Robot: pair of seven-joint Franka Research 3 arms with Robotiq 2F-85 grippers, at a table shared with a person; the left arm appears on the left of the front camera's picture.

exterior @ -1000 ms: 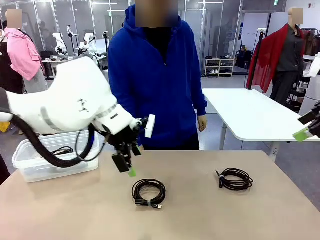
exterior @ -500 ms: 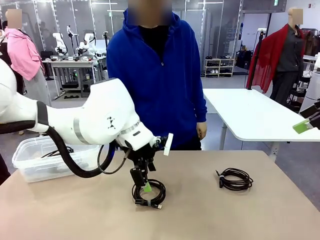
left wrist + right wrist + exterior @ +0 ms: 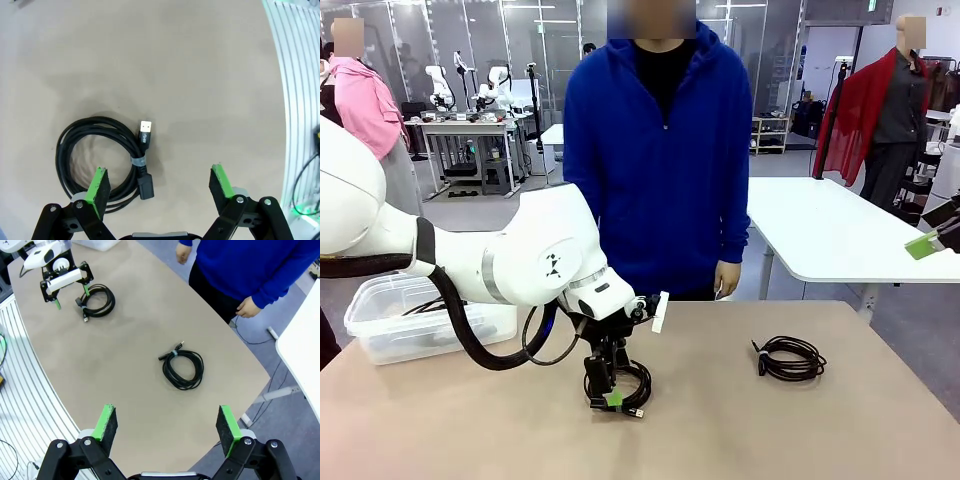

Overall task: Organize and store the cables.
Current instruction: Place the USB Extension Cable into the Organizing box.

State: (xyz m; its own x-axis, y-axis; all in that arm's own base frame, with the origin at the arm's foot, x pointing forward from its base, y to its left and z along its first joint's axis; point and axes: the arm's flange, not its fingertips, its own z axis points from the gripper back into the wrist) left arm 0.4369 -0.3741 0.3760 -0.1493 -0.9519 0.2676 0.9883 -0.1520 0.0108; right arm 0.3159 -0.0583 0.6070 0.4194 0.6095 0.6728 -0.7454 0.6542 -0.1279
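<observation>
Left gripper open over 1 black cable [image 3: 416, 309], clear plastic bin [image 3: 378, 342] at far left.

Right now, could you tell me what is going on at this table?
The left claw is open and low over the nearer coiled cable, the coil's plug side between its jaws, nothing gripped. A second coiled cable lies untouched to its right. The right claw is open, high above the table. A clear bin sits at the table's left end, and a person in a blue hoodie stands at the far side.
</observation>
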